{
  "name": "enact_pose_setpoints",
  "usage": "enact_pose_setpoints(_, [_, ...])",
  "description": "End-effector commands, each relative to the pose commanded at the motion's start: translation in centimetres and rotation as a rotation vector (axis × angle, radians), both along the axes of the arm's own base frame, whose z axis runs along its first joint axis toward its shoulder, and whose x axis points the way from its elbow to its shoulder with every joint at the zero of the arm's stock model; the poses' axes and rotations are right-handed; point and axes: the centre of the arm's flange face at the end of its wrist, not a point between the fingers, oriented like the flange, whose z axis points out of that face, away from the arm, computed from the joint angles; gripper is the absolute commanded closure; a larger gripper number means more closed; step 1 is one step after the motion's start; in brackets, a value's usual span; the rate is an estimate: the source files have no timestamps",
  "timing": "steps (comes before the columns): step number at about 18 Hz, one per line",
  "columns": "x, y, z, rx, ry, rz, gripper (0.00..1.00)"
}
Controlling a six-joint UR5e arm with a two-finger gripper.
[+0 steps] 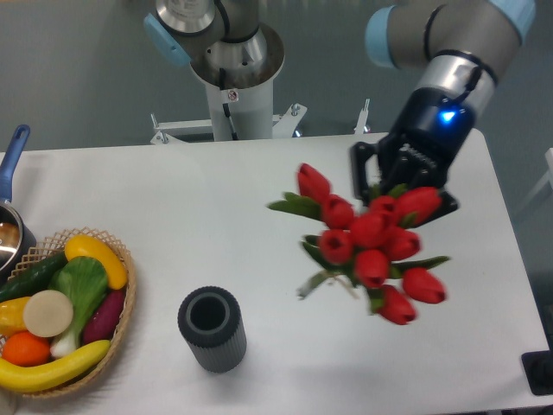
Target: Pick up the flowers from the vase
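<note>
The flowers (370, 241), a bunch of red tulip buds with green leaves, hang in the air right of the table's middle, clear of the vase. My gripper (399, 197) is shut on the bunch from behind and above; the buds hide most of its fingertips. The stems' lower ends trail out to the lower left of the bunch. The vase (212, 329), a dark grey ribbed cylinder, stands upright near the front edge, well left of the flowers, and its round mouth is hollow.
A wicker basket (119, 322) of colourful vegetables sits at the front left. A blue-handled metal pot (12, 161) is cut off by the left edge. The arm's base column (232, 95) rises behind the table.
</note>
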Motion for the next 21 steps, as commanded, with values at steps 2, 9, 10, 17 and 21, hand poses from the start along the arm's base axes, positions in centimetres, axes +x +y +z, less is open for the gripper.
enact_pose_setpoints(2, [-0.7,-0.7,-1.6,-0.128,0.062,0.054,1.00])
enact_pose_setpoints(9, [-1.2,-2.9,-7.0,-0.461,0.113,0.147,1.00])
enact_pose_setpoints(10, [-1.1,-3.3,-8.2,-0.516,0.122,0.150,1.00])
enact_pose_setpoints(17, [-2.2,0.0,-9.4,-0.733,0.090,0.099,1.00])
enact_pose_setpoints(21, [-2.0,2.2,-9.6,-0.819,0.096,0.078,1.00])
